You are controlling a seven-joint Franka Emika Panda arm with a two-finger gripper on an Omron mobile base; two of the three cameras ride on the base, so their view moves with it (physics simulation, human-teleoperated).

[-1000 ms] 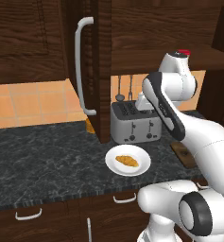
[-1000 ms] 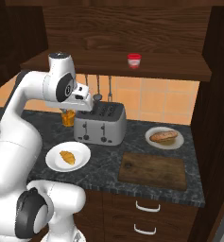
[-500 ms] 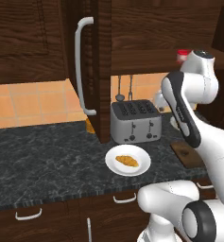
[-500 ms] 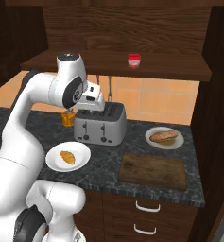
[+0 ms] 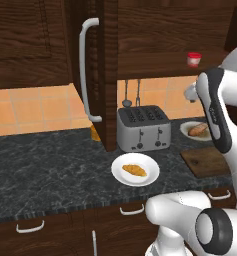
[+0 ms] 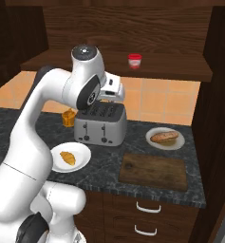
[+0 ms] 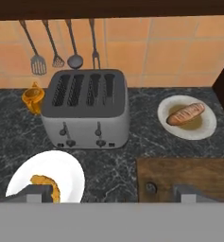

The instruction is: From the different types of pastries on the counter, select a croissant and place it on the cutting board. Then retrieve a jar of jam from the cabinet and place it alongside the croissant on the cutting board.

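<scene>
The golden croissant [image 6: 68, 157] [image 5: 134, 170] [image 7: 47, 183] lies on a white plate [image 6: 80, 151] in front of the toaster. A longer brownish pastry [image 6: 164, 137] [image 7: 185, 114] rests on a second plate to the right. In front of that plate, the dark cutting board [image 6: 154, 171] [image 7: 189, 172] lies bare on the black counter [image 6: 104, 163]. The red-lidded jar of jam [image 6: 135, 60] [image 5: 193, 59] stands on the open cabinet shelf [image 6: 171, 71]. My gripper [image 6: 114, 95] [image 7: 112, 194] hovers open in front of and higher than the toaster, below the shelf, with nothing between its fingers.
A silver four-slot toaster [image 6: 99, 124] stands mid-counter with an orange jug [image 7: 33, 97] at its left. Utensils [image 7: 56, 45] hang on the tiled wall. The open cabinet door with its white bar handle [image 5: 85, 70] juts out left of the toaster. Drawers [image 6: 147, 208] sit below.
My arm has swung to the right, carrying the gripper along in front of the toaster, higher than its top. The pastries, board and jar stay where they were.
</scene>
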